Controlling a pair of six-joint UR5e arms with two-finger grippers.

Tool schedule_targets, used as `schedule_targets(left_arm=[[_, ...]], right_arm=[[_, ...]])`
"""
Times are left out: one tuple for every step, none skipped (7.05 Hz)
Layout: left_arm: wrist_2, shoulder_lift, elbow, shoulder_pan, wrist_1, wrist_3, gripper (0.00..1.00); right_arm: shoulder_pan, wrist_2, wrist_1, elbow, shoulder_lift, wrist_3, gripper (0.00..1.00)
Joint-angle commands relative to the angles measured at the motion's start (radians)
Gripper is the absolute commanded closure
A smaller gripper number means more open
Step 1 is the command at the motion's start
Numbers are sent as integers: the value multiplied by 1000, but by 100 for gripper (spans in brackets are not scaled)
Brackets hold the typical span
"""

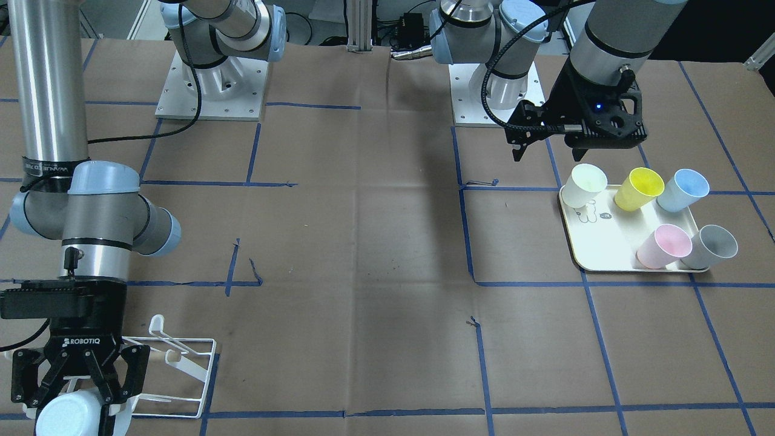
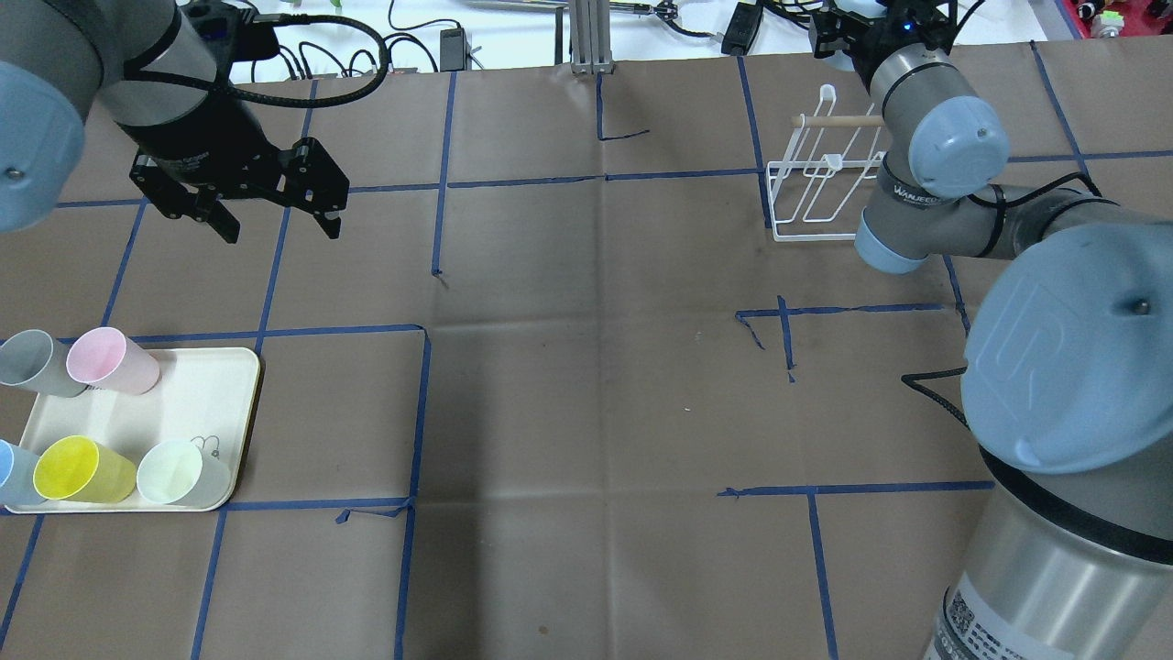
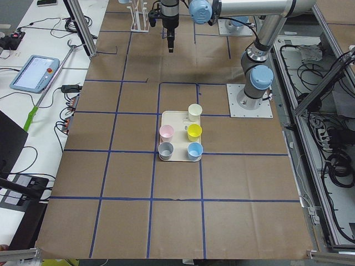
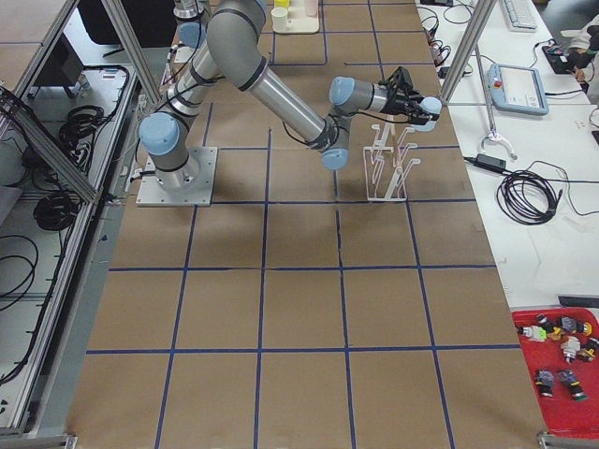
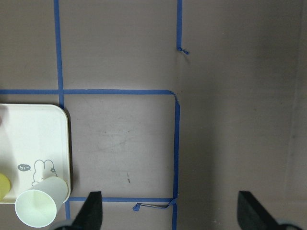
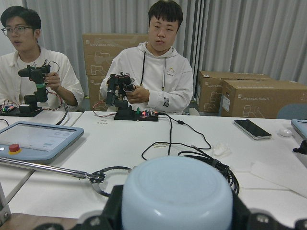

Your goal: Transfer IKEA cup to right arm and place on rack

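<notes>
The right arm's black two-finger gripper (image 1: 75,407) is clamped on a pale-blue plastic IKEA cup (image 1: 60,419), held clear of the brown paper-covered worktop (image 2: 596,367) at the operators' end of the white wire rack with upturned prongs and a wooden dowel (image 2: 825,165). The handover looks done and the placing step is in hand, though the cup is not yet on any prong. From the front-facing view the cup sits just beyond the rack's edge, and whether its mouth lines up with a prong cannot be told. The left arm's black gripper (image 2: 278,225) hangs with its jaws spread wide and nothing between them, near the cream tray with a cartoon print (image 2: 247,385), where five other pastel plastic cups (image 2: 78,469) stand. The main risk is likely misalignment. If the cup's rim catches a prong tip or the dowel, the light wire rack could slide or tip. If the gripper lets go before the cup is seated over a prong, the cup could fall, roll on the worktop and perhaps go over the nearby edge. Smooth plastic may also twist in the grip during any push.
</notes>
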Motion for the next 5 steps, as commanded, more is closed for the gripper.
schedule_targets(left_arm=[[-2,110,-151,208,2,173,1],[-2,184,-237,307,5,287,1],[1,250,-306,378,8,333,1],[27,306,-368,433,9,407,1],[52,331,-406,471,15,447,1]], right_arm=[[15,0,-2,15,10,0,72],[17,1,-2,36,7,0,72],[17,2,-1,48,7,0,72],[15,2,-1,50,5,0,72],[15,2,-1,55,5,0,72]])
